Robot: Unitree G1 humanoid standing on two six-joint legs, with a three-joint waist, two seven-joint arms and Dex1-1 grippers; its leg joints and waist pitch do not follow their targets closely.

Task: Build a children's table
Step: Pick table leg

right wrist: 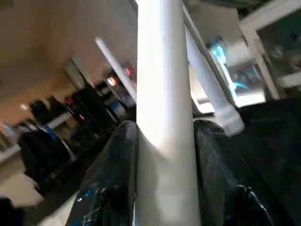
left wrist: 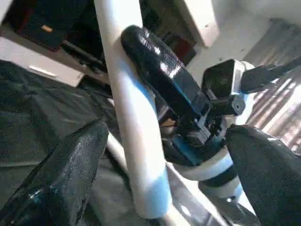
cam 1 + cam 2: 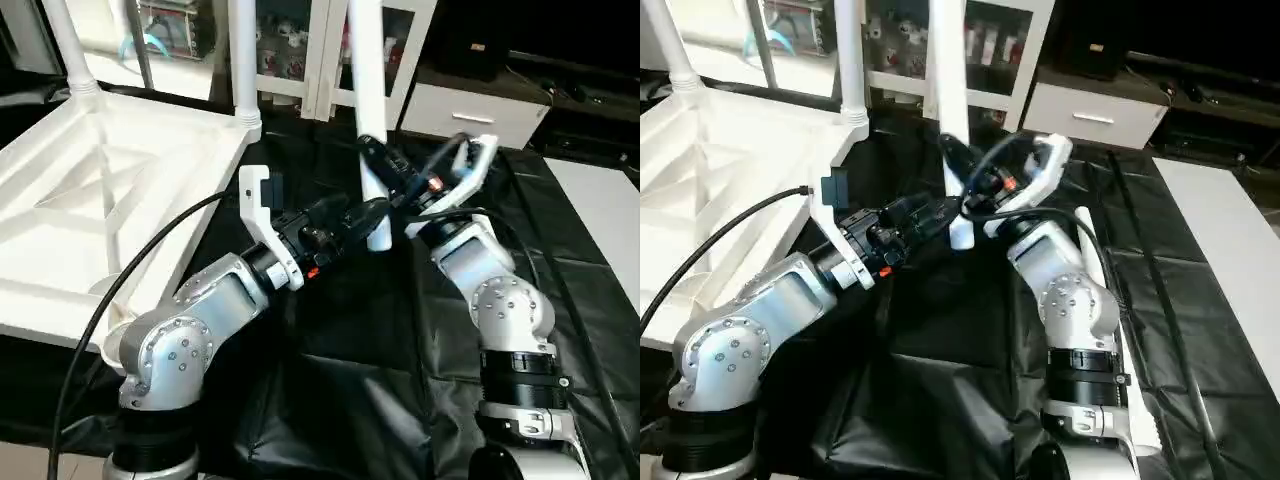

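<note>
Right pincer (image 3: 385, 165) grips upright leg (image 3: 367, 80); left pincer (image 3: 375, 215) splayed.

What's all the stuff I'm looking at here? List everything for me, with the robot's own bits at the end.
table top: one, white, lying upside down with ribbed underside up, on the robot's left.
fitted legs: two, white, standing up from the top's far corner sockets.
loose legs: two, white, one held roughly upright in the middle, its lower end over the sheet, the other lying on the sheet at the right.
black sheet: one, black, crinkled, covering the work surface.
cabinet: one, white, with a handle, at the back right.
glass-door cupboard: one, white-framed, at the back.
right gripper: one, black fingers, closed on the upright loose leg.
left gripper: one, black fingers, open, either side of the upright loose leg without touching it.
forearms: two, silver, in the foreground.
</note>
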